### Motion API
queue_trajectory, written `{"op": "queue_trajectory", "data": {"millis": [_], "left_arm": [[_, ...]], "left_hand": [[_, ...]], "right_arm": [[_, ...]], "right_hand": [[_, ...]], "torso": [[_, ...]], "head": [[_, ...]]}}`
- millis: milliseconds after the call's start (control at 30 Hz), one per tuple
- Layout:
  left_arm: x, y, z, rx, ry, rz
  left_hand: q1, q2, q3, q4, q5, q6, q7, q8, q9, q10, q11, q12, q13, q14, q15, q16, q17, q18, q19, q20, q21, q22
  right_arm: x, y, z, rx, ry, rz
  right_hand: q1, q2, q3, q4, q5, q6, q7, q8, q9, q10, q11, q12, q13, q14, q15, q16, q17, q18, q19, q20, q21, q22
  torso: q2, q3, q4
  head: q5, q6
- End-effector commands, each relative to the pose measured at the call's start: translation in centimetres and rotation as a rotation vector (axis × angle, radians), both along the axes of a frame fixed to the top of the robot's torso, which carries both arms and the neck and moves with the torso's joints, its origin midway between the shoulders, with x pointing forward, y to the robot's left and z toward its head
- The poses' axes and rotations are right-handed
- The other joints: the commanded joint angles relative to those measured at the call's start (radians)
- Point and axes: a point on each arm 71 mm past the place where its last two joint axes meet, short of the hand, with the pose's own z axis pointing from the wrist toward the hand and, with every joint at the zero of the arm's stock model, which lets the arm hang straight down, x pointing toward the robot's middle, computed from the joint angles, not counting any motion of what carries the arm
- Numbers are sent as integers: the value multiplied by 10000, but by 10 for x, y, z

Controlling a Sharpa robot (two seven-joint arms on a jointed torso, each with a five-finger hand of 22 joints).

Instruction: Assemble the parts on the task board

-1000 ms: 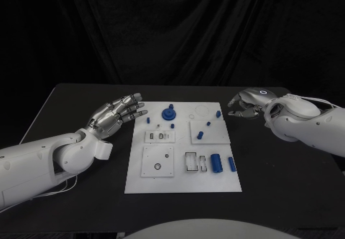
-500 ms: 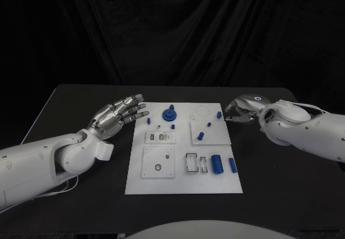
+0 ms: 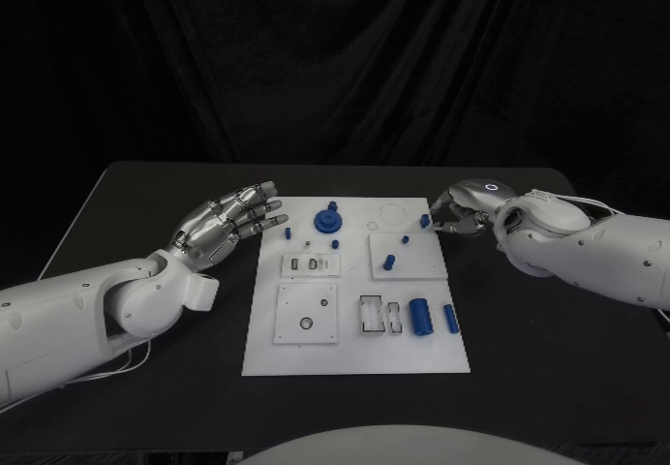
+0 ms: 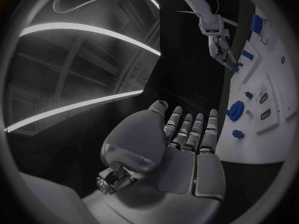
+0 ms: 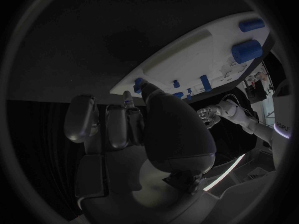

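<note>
step: right robot hand [image 3: 458,211] reaching small blue peg [image 3: 424,221] at task board [image 3: 356,358] edge, grip unclear | left robot hand [image 3: 224,225] open, idle | next: secure pinch on peg

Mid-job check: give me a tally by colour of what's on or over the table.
White task board: 1
Blue parts: 9, as far as the head view lets me make out
Silver hands, left hand and right hand: 2
Total: 12
</note>
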Motion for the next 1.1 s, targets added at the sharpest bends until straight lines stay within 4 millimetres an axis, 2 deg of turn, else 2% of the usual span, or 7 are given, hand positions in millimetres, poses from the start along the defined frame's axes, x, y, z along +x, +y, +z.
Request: {"op": "queue_trajectory", "data": {"millis": [33,200,400,700,767,1100], "left_arm": [[-1,-2,1,-191,-58,-147],[-1,-2,0,-187,-24,-186],[-1,-3,-1,-175,37,-250],[-1,-3,-2,-164,89,-302],[-1,-3,-2,-169,98,-317],[-1,-3,-2,-178,128,-358]], "left_hand": [[-50,42,64,20,53,-58,-29,-49,-6,-65,-5,-43,-9,-29,4,42,-12,-125,-35,11,30,-11],[-53,37,73,18,52,-55,-26,-48,-5,-69,-4,-52,-10,-36,4,34,-13,-126,-41,10,26,-13],[-57,34,84,17,51,-63,-23,-52,-6,-73,0,-62,-11,-47,4,21,-16,-129,-47,10,22,-15],[-63,30,97,15,49,-67,-19,-55,-6,-80,5,-74,-13,-53,6,19,-17,-132,-57,9,17,-18],[-73,26,117,14,48,-73,-14,-58,-7,-89,17,-87,-15,-64,11,11,-19,-137,-64,10,14,-20],[-87,25,146,14,47,-87,-9,-67,-9,-101,32,-98,-16,-79,14,1,-22,-143,-75,10,8,-24]], "right_arm": [[1,0,-2,-34,27,16],[3,3,-4,-109,144,24],[6,7,-5,-135,138,76],[9,10,-5,-155,121,130],[9,11,-6,-161,132,146],[10,14,-6,-177,163,188]], "right_hand": [[123,-9,-4,1,61,-87,5,-64,-22,-66,4,-53,238,408,-52,-58,868,161,-72,-6,-106,1436],[139,-13,-8,2,73,-139,12,-81,-39,-96,12,-80,202,396,-47,-96,842,169,-88,-2,-156,1422],[80,-34,-92,80,-189,-211,27,-66,-77,-141,30,-124,143,383,-28,-138,821,175,-97,15,-230,1407],[90,-49,-114,82,-263,-204,24,-53,-81,-155,30,-138,122,380,-27,-153,812,178,-98,17,-253,1402],[84,-60,-152,100,-383,-190,23,-38,-85,-153,30,-139,121,381,-27,-157,812,179,-95,19,-272,1400],[93,-68,-195,113,-528,-163,23,-17,-88,-142,29,-133,129,389,-27,-144,825,179,-85,20,-285,1401]], "torso": [[-7,5,-19],[-21,-10,-1],[-23,-7,-24],[-20,-6,-5],[-20,-4,6],[-23,-9,2]], "head": [[14,-22],[9,-37],[33,-64],[19,-82],[12,-86],[20,-111]]}}
